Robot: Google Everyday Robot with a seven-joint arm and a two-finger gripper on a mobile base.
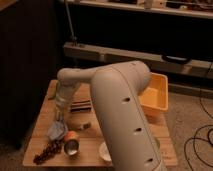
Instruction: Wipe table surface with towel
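In the camera view, the gripper (60, 120) hung over the left side of the table surface (44, 107), its 2 fingers closed on the top of the towel (55, 132), which hung bunched over the wood. Just nearer sat a metal can (71, 148) and a dark grape cluster (46, 152); an orange tray (156, 95) stood far right

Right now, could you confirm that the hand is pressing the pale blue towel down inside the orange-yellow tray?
Not quite: the camera view shows the hand holding the towel over the table surface near its left edge, well apart from the orange-yellow tray at the right.
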